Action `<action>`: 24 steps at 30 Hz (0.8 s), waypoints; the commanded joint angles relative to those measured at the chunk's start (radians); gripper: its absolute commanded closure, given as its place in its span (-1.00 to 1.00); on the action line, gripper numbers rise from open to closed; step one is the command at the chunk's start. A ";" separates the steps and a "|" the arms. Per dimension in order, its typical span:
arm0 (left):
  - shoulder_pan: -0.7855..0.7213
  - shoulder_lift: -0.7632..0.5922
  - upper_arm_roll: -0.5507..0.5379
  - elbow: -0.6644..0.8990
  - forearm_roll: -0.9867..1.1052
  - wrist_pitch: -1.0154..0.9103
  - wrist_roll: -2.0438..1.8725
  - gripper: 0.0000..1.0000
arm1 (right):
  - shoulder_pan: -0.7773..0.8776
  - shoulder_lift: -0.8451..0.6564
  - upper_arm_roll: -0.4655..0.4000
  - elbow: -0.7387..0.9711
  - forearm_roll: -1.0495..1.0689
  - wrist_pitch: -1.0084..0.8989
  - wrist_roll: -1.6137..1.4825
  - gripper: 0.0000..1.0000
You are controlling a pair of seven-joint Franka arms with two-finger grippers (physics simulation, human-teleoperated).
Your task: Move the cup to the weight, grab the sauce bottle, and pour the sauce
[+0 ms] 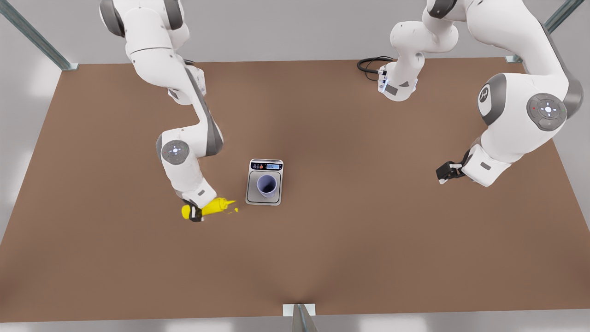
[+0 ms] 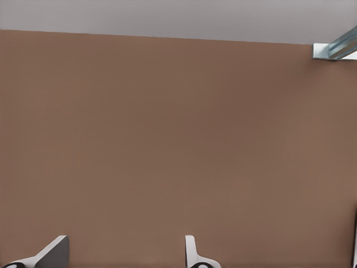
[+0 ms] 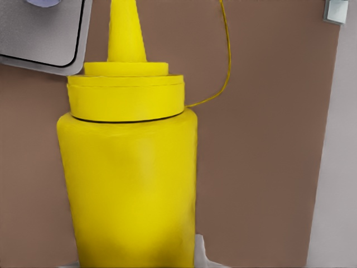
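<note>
The lavender cup [image 1: 266,184] stands upright on the weight [image 1: 264,199], a small silver scale at the table's middle. To the front view's left of it, my right gripper [image 1: 196,213] is shut on the yellow sauce bottle [image 1: 213,207]. The bottle is tipped over with its nozzle toward the weight. Yellow sauce [image 1: 236,210] specks hang or lie between nozzle and weight, outside the cup. Close up, the sauce bottle [image 3: 131,167] has a thin sauce strand [image 3: 227,56] beside it and the weight's corner [image 3: 39,39] beyond. My left gripper [image 1: 445,174] waits open at the front view's right, its fingers [image 2: 192,254] apart over bare table.
The brown table [image 1: 350,240] spreads wide around the weight. A black cable [image 1: 371,64] loops at the back by an arm base. Metal frame posts [image 1: 299,316] stand at the table's edges and corners.
</note>
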 commanded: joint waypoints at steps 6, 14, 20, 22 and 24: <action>0.000 0.000 0.000 0.000 0.002 0.000 0.000 -1.00 | -0.660 0.015 0.587 -0.003 0.108 -0.001 -0.105 -0.11; 0.000 0.000 0.000 0.000 0.002 0.000 0.000 -1.00 | -0.855 0.137 0.583 0.091 0.846 -0.388 -0.781 -0.11; 0.000 0.000 0.000 0.000 0.002 0.002 0.000 -1.00 | -1.039 0.381 0.584 0.204 0.955 -0.679 -0.893 -0.11; 0.000 0.000 0.000 0.000 0.002 0.002 0.000 -1.00 | -1.068 0.407 0.583 0.204 0.971 -0.719 -0.943 -0.11; 0.000 0.000 0.000 0.000 0.002 0.002 0.000 -1.00 | -1.103 0.437 0.581 0.218 0.960 -0.716 -1.031 -0.11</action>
